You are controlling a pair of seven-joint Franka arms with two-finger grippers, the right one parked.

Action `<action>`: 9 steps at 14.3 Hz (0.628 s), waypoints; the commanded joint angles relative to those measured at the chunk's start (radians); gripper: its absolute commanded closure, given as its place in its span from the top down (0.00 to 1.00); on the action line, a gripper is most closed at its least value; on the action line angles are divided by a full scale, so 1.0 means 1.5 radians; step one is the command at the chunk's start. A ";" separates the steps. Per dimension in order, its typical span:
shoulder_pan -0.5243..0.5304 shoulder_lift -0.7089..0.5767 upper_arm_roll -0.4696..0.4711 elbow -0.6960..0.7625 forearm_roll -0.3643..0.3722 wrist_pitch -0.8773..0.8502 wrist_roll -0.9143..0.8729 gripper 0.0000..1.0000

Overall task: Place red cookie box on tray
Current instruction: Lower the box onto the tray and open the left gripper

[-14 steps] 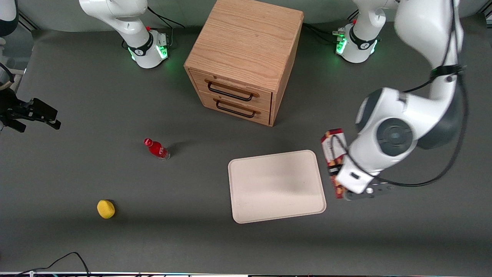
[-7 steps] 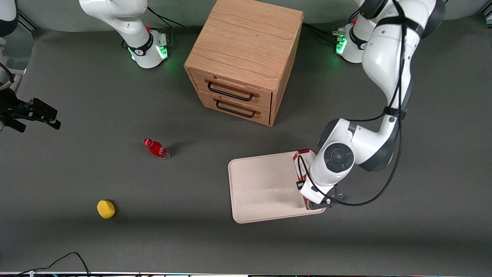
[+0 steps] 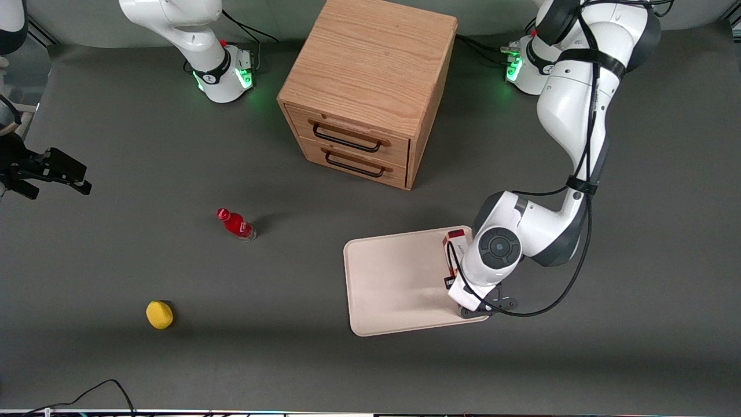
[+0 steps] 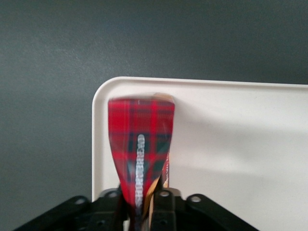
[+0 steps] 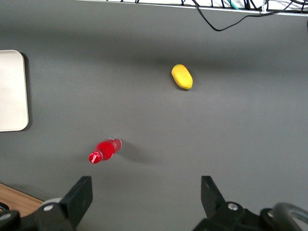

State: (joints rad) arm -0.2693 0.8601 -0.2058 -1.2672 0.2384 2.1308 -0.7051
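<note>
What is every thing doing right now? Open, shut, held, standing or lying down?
Red cookie box: over the tray, just inside its edge, being let go. Whether it touches the tray yet cannot be told.
Gripper: opening to let go of the box.
Tray: flat on the table, the red cookie box over it.
Drawers: both shut.
Red bottle: lying down.
Yellow lemon: resting on the table.

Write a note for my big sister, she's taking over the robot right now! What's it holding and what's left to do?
Tool: opening to let go of the red cookie box, over the tray's edge toward the working arm's end of the table.
Box: being let go at one end, with its other end over a tray corner. Whether it touches the tray yet cannot be told.
Done: box picked up and carried over the tray.
Left: finish opening the tool, and pull away.
Nearby, not part of the job: small red bottle, yellow object, wooden drawer cabinet.
</note>
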 commanded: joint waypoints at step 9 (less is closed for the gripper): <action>0.129 -0.228 0.007 -0.016 -0.063 -0.249 0.284 1.00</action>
State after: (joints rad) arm -0.1555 0.6395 -0.1926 -1.2098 0.1982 1.8411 -0.4546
